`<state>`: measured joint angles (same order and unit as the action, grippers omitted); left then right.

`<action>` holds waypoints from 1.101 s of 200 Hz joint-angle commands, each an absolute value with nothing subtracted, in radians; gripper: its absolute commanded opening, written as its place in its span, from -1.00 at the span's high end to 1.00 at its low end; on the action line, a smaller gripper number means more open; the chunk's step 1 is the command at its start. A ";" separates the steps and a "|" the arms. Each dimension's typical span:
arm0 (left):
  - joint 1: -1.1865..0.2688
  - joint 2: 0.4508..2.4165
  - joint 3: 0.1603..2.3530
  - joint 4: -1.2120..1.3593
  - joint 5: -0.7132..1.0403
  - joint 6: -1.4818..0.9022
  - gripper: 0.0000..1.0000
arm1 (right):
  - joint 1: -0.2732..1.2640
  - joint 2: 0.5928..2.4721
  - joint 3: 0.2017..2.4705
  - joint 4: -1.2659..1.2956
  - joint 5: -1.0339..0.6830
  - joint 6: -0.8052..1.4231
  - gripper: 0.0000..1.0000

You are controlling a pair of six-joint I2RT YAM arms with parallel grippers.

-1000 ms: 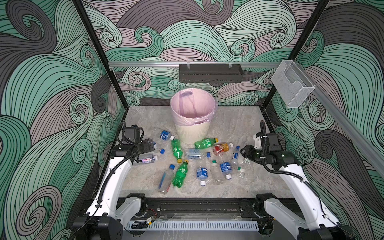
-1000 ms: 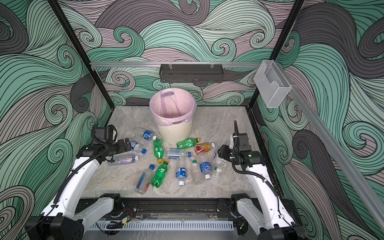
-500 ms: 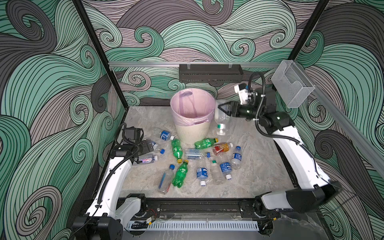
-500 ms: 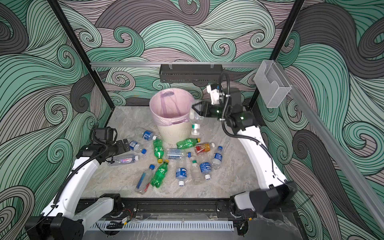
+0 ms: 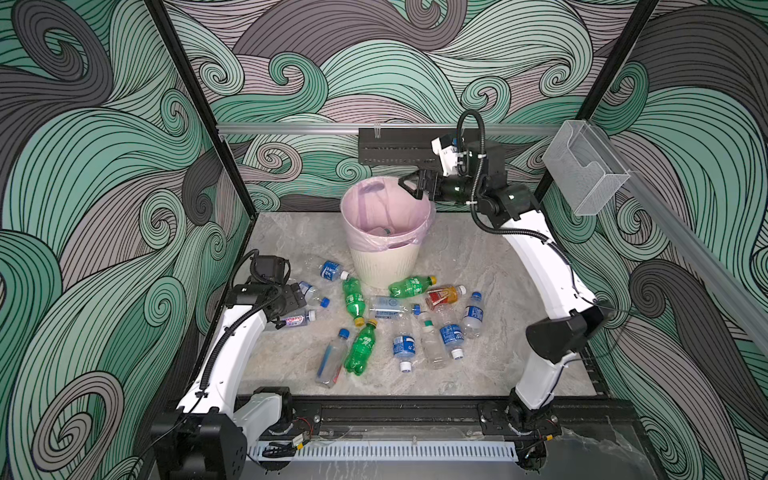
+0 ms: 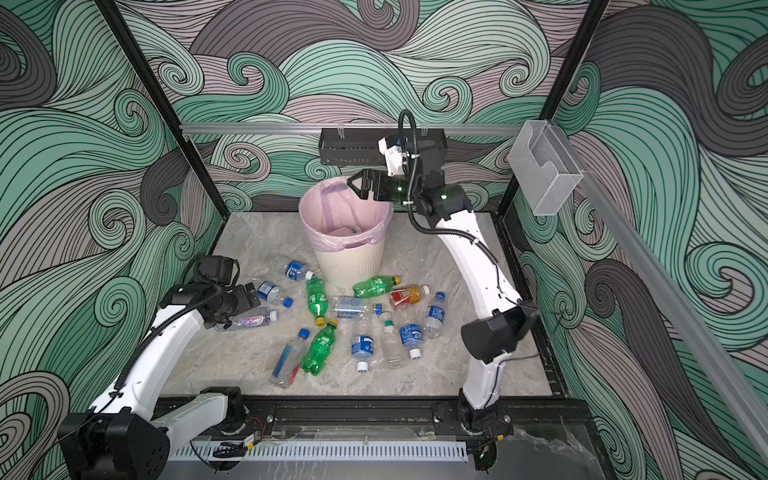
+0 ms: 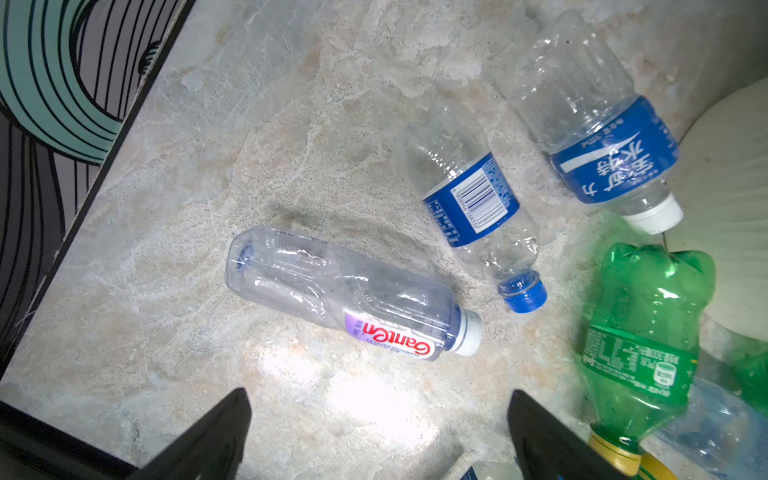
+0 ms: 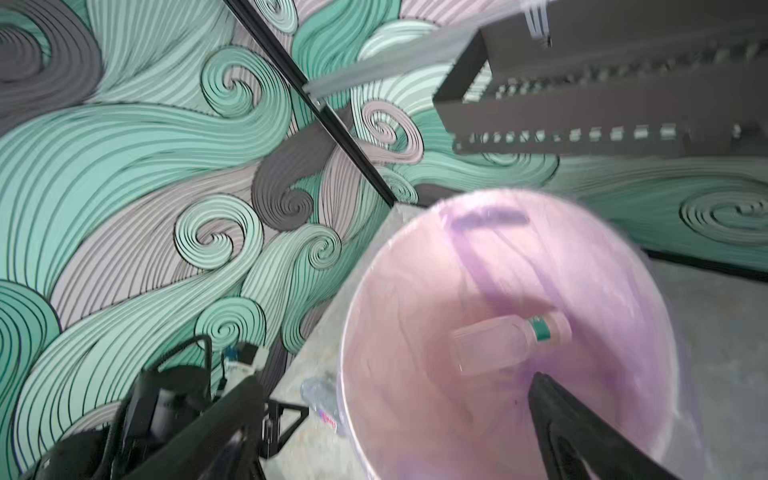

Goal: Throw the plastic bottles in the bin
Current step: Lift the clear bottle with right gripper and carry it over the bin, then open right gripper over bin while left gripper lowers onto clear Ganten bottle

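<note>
Bin (image 5: 384, 266) — cream, ribbed, pink liner over rim — stands upright. 1 clear bottle (image 8: 498, 345) lies inside the bin. Other plastic bottles (image 5: 360, 349), green, clear and 1 orange, lie scattered beside its base.

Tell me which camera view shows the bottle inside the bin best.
The right wrist view: it looks down into the bin, where the whole clear bottle lies, slightly blurred. Both top views show only a small part of it. The left wrist view misses it.

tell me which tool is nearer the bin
Right. The right tool hovers open just above the bin, at the right side of its rim. The left tool is low over the table, well off to the bin's left.
</note>
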<state>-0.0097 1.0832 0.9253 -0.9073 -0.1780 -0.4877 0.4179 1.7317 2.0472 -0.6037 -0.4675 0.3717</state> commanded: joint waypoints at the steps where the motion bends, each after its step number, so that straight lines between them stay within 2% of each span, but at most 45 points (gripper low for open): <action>1: -0.007 1.075 0.940 -0.960 -0.212 -0.537 -0.97 | 0.417 1.528 1.835 -0.452 -0.446 0.331 -0.99; 56: -0.007 1.046 0.881 -0.925 -0.247 -0.657 -0.97 | 0.417 1.220 1.413 -0.468 -0.382 0.285 -0.99; 105: -0.006 1.008 0.817 -0.884 -0.263 -0.806 -0.97 | 0.416 1.026 1.155 -0.500 -0.352 0.218 -0.99; 153: -0.006 1.034 0.781 -0.804 -0.236 -0.877 -0.97 | 0.417 0.936 1.005 -0.497 -0.378 0.248 -0.99; 188: -0.006 1.110 0.789 -0.754 -0.195 -0.920 -0.97 | 0.417 0.926 1.003 -0.516 -0.389 0.237 -0.99; 220: -0.006 1.188 0.807 -0.790 -0.242 -0.985 -0.96 | 0.416 0.928 0.989 -0.502 -0.399 0.247 -0.99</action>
